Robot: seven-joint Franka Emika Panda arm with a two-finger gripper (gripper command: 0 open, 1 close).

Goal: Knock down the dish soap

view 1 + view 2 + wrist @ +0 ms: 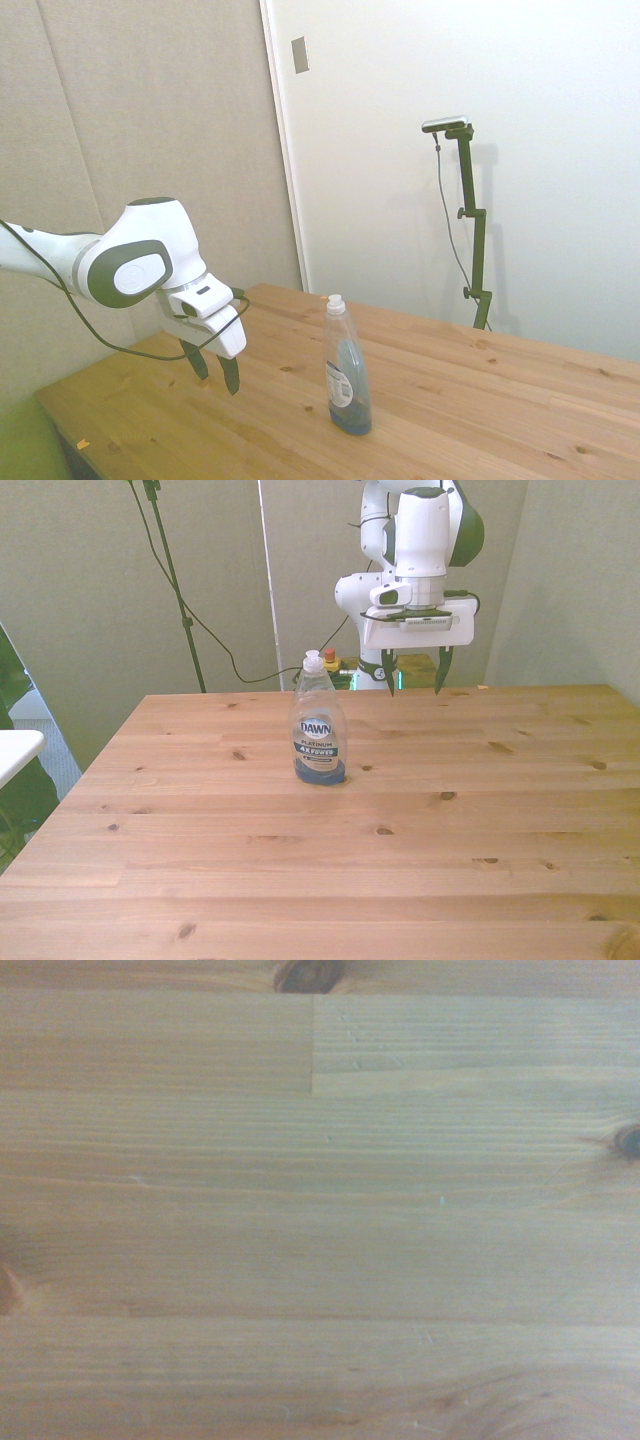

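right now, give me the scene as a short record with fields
target: dish soap, upright on the table, blue liquid low in the bottle
hand: hand open, empty, above the table's far edge
gap: hand apart from the bottle, toward the front view's right
wrist view: bare wood only
task state: bottle not yet knocked down

A pale wooden table [480,400] of knotty pine planks fills the foreground, its grain and dark knots sharp in the wrist view. Behind it stands a beige fabric-textured wall panel [150,120], meeting a smooth white wall [520,120] at a white vertical trim strip [283,150]. A small grey plate [300,54] sits high beside the trim. Light is soft and even.
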